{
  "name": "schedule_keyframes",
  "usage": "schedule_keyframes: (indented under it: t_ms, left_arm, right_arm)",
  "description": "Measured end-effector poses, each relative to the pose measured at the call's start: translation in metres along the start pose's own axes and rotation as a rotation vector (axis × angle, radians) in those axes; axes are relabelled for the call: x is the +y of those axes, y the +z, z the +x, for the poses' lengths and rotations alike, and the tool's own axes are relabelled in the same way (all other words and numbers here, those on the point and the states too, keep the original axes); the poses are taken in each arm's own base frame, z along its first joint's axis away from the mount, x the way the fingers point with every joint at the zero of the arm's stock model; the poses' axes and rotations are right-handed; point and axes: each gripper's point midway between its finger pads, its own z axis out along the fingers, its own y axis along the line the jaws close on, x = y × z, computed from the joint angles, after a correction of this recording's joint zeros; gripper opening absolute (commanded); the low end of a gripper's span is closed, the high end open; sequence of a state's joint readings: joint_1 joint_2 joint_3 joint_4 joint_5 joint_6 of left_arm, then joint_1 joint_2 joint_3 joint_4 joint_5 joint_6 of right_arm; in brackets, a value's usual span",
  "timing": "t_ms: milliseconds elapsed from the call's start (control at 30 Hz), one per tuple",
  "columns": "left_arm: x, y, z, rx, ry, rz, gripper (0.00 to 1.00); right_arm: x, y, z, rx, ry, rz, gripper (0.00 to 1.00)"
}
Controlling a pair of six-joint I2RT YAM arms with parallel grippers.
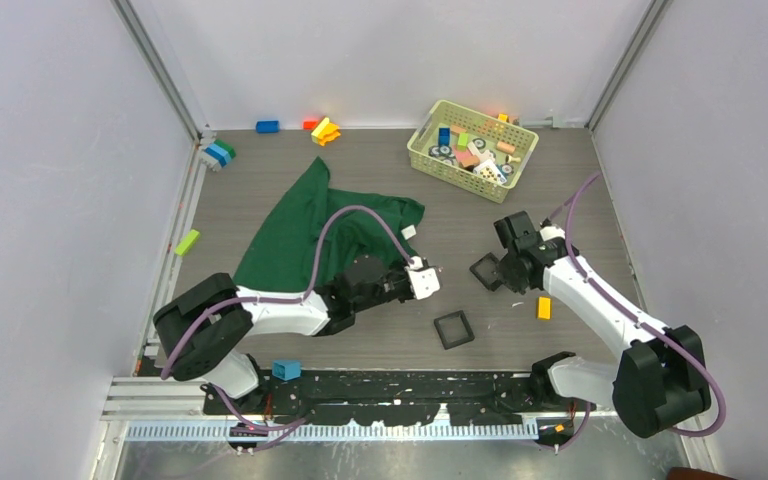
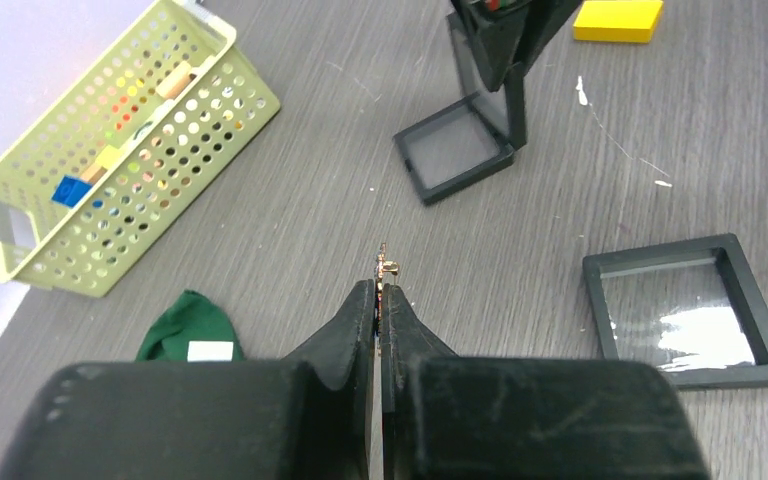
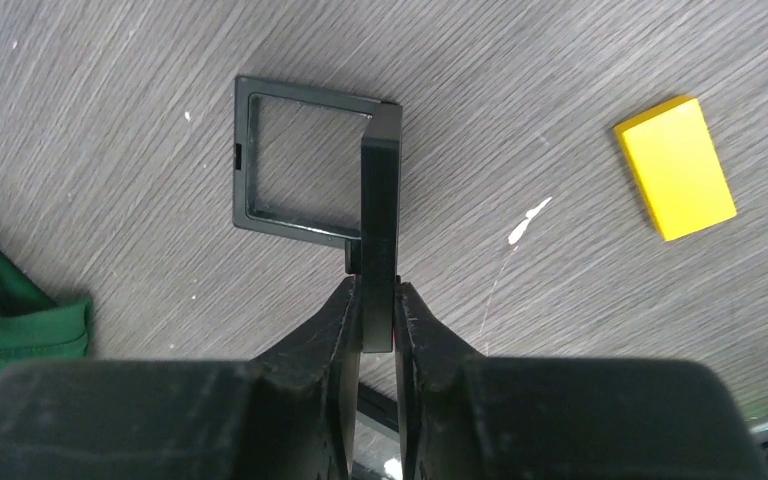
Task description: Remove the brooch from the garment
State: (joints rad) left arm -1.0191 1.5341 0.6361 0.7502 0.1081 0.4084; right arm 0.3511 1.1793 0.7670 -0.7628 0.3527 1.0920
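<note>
While stretched low and flat across the table [image 1: 360, 160], pinches the brooch [image 2: 384, 265] in the closed tips of the left gripper [image 2: 379, 295], held off the garment [image 1: 300, 230] over bare wood. Bends the right arm [image 1: 590, 295] inward, right gripper [image 3: 378, 295] clamped tight on the upright lid [image 3: 381, 170] of a black tray [image 3: 245, 160]. Leaves open room between the two; second black tray [image 2: 700, 375] close by, yellow block [image 3: 675, 168] right, basket [image 1: 422, 160] well back.
</note>
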Motion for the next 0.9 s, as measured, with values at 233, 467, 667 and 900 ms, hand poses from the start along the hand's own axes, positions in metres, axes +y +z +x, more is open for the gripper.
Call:
schedule_keyframes:
  t_ms: [233, 467, 667, 900]
  left_arm:
    - [-0.017, -0.003, 0.005, -0.015, 0.073, 0.09, 0.0]
    - [-0.033, 0.0, 0.015, -0.027, 0.189, 0.182, 0.0]
    - [-0.044, -0.001, 0.034, 0.001, 0.265, 0.237, 0.0]
    - [-0.042, 0.0, 0.041, 0.022, 0.305, 0.227, 0.0]
  right_arm:
    - [0.01, -0.005, 0.016, 0.095, -0.12, -0.081, 0.01]
    - [0.027, -0.018, 0.045, 0.257, -0.333, -0.239, 0.01]
    - [0.043, -0.027, 0.063, 0.306, -0.531, -0.274, 0.01]
    - [0.046, -0.04, 0.085, 0.353, -0.686, -0.285, 0.01]
